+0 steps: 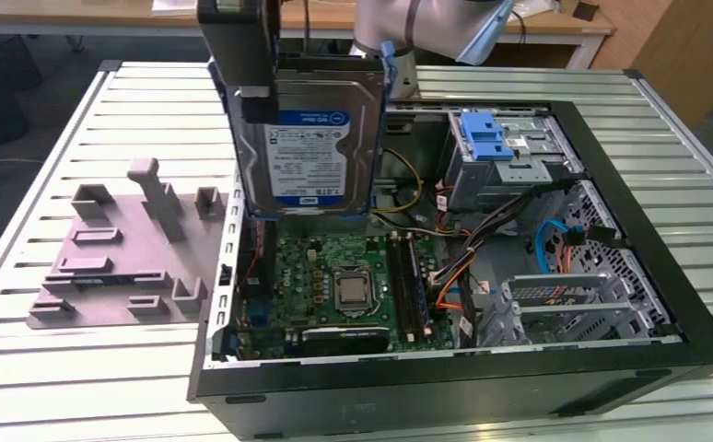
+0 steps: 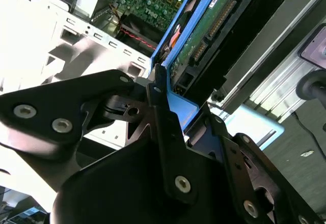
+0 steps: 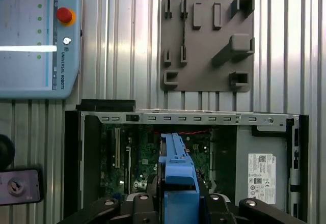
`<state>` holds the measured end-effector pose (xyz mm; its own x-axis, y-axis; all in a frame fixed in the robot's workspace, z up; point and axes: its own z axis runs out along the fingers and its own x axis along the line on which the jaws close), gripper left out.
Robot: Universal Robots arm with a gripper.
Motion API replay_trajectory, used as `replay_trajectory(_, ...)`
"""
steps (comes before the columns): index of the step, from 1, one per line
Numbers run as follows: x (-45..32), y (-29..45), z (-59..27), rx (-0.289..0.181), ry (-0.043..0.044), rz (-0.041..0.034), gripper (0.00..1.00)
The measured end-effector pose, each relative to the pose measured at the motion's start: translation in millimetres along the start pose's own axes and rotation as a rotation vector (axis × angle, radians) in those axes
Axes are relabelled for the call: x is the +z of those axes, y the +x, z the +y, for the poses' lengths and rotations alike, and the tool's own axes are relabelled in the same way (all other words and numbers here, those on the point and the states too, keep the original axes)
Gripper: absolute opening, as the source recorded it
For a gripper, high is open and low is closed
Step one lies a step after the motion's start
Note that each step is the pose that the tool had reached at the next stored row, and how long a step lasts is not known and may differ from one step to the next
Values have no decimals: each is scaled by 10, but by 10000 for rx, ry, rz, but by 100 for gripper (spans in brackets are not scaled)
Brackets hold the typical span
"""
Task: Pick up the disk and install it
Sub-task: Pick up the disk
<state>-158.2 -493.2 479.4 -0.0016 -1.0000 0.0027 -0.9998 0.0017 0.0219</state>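
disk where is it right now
In the exterior view the disk hangs upright in the claw above the open computer case, toward the exterior view's left.

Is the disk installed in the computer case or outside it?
Outside. In the exterior view the disk hangs upright above the open computer case, held in the gripper.

Open computer case (image 1: 455, 391) beside a grey fixture plate (image 1: 99, 276) on slatted table (image 1: 74, 368).

disk (image 1: 311, 138) over computer case (image 1: 455, 391), fixture plate (image 1: 135, 267) beside it on table (image 1: 62, 378)
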Motion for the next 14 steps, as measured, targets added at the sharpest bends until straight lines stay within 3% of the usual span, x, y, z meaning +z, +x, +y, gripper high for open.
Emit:
replay_trajectory(2,1,0,-56,0,-1,2,36)
replay_trajectory(14,12,-1,-599,0,0,0,36)
